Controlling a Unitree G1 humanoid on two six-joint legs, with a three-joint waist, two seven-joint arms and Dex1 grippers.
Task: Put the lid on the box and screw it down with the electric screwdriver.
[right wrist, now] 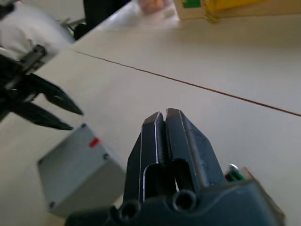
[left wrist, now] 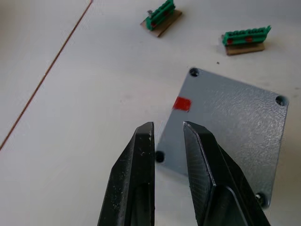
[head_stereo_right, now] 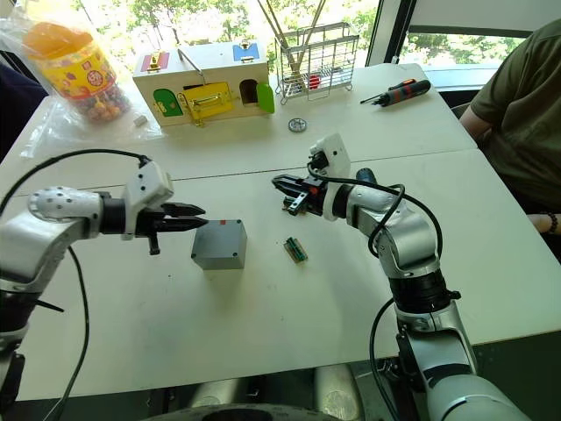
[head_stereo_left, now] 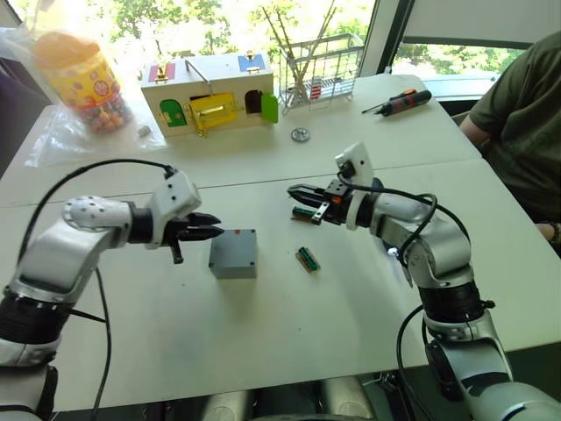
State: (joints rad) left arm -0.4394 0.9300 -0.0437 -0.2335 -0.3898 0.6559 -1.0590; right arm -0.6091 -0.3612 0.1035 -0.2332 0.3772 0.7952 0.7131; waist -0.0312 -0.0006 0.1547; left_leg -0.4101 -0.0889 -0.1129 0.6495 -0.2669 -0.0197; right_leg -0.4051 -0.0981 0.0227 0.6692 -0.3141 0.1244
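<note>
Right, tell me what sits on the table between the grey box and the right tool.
One small green terminal block lies between the closed grey plastic box and the right tool, seen from the head cameras.

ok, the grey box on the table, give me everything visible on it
The grey box is a small square enclosure that looks like matte moulded plastic. Its top face is a flat closed panel with a screw hole at each corner and a small red mark near one edge. It sits flat and upright on the white table, between the two arms. The left gripper hangs by its far left corner with the jaws slightly apart; no contact is visible. Two small green connector pieces lie on the table apart from it.
</note>
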